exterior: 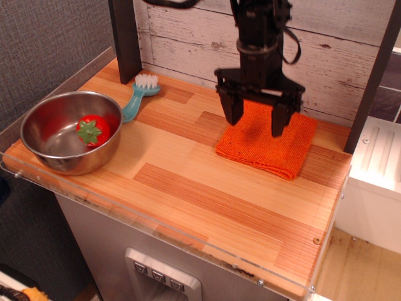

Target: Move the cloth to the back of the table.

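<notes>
The orange cloth [269, 144] lies flat at the back right of the wood-plank table [188, 182], close to the white plank wall. My black gripper [255, 123] hangs above the cloth's back part, lifted clear of it. Its two fingers are spread wide apart and hold nothing. Its shadow falls on the cloth.
A steel bowl [70, 133] with a red strawberry-like toy [93, 130] stands at the front left. A blue brush [139, 95] lies behind it. A dark post [125, 37] stands at the back left, another [373, 81] at the right edge. A clear acrylic rim [156, 221] lines the front.
</notes>
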Motion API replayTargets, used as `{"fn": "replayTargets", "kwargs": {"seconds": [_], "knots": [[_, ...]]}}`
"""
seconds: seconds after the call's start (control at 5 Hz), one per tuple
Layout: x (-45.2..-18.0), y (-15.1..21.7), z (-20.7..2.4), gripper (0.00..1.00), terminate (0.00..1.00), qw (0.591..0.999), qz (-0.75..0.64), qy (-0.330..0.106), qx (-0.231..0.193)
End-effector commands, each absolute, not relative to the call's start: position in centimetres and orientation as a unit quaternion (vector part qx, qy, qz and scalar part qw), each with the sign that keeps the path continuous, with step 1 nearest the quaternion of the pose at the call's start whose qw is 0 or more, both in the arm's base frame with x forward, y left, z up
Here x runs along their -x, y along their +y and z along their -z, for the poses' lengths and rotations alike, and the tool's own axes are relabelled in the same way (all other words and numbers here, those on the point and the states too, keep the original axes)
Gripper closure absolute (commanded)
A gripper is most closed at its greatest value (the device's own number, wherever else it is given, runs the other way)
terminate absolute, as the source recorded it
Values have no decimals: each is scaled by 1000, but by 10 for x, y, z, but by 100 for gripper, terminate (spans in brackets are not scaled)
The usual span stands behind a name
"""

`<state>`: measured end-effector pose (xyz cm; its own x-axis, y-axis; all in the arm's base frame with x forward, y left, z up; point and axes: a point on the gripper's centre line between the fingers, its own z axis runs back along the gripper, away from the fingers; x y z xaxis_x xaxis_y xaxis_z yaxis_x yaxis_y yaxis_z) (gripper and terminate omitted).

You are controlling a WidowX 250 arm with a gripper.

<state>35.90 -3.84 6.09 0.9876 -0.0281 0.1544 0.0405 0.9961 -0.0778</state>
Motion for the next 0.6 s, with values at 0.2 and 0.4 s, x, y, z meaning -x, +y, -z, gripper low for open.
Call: {"fn": "replayTargets", "kwargs": {"seconds": [0.2,0.4], "knots": [[-294,10,-106,0,0,995,9,-96,23],[-285,14,-107,0,0,995,15,-91,28]]}}
